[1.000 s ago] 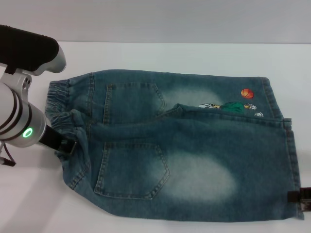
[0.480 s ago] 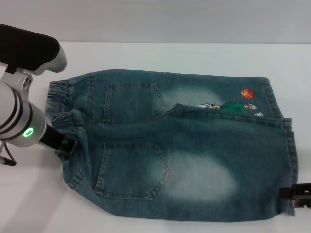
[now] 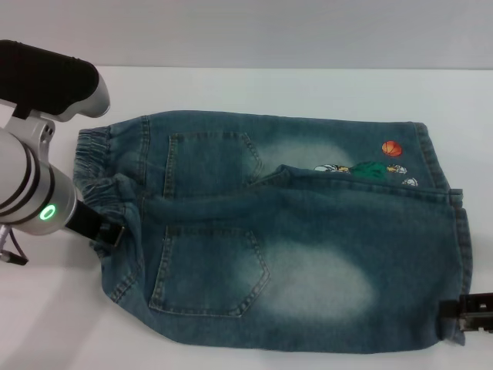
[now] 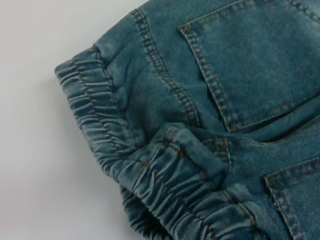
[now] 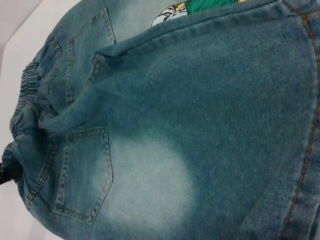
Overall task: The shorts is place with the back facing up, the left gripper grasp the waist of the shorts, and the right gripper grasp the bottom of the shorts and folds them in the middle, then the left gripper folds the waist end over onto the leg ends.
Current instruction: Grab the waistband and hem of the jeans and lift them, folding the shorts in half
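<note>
Blue denim shorts (image 3: pixel 293 231) lie back up on the white table (image 3: pixel 254 89), both back pockets showing, waist to the left and leg ends to the right. The near leg overlaps the far one, which carries a cartoon print (image 3: pixel 370 166). My left gripper (image 3: pixel 108 231) is shut on the bunched elastic waistband (image 4: pixel 100 120) at its near end. My right gripper (image 3: pixel 454 314) is at the near right corner of the leg hem (image 5: pixel 305 150), part open. Neither wrist view shows its own fingers.
The left arm's white and black body (image 3: pixel 31 177) stands over the table's left side. Bare white tabletop surrounds the shorts, with the back edge (image 3: pixel 308 68) beyond them.
My right gripper has shifted left and the hem corner has come with it. The left gripper and waistband have barely moved.
</note>
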You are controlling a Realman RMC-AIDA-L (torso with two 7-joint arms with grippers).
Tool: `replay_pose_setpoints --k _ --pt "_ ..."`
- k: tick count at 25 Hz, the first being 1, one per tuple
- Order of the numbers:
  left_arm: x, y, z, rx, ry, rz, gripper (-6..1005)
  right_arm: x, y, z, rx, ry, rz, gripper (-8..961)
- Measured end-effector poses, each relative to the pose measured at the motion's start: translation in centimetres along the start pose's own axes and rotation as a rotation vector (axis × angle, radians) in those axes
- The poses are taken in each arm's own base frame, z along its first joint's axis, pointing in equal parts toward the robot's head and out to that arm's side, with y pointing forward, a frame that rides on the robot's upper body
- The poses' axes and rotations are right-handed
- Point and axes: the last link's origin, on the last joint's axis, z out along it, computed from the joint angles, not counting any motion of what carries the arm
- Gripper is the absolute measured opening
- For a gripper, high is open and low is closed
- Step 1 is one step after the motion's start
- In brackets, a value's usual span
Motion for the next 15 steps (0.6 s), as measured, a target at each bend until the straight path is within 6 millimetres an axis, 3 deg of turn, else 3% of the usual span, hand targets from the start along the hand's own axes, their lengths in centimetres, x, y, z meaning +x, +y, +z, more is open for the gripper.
replay_pose_setpoints --k 15 --pt "0.0 0.0 -0.1 -0.001 0.003 -0.003 202 0.1 -0.4 -1.2 0.032 -0.034 0.004 639"
